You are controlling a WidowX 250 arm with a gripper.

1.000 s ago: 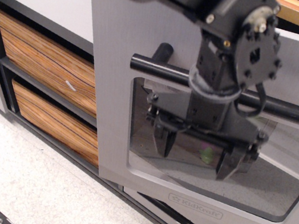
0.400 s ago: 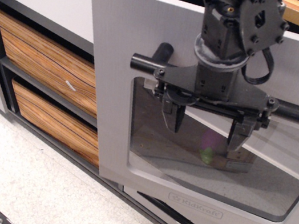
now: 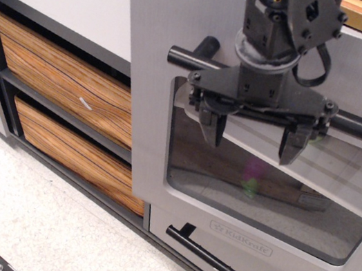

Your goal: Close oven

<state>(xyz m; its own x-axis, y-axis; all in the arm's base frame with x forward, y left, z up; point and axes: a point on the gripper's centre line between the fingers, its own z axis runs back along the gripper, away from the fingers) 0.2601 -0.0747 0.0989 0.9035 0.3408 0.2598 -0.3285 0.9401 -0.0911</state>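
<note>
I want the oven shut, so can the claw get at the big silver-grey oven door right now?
Probably yes: the open claw hangs directly before the silver-grey oven door, by its black bar handle, with nothing between.

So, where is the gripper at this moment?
The gripper hangs open in front of the oven door's window, just below the black bar handle, right of the wood-grain drawers.

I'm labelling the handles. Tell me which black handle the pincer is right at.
The thick bar handle on the oven door, level with the open pincer. The thin drawer handle sits lower, below the KidKraft logo.
</note>
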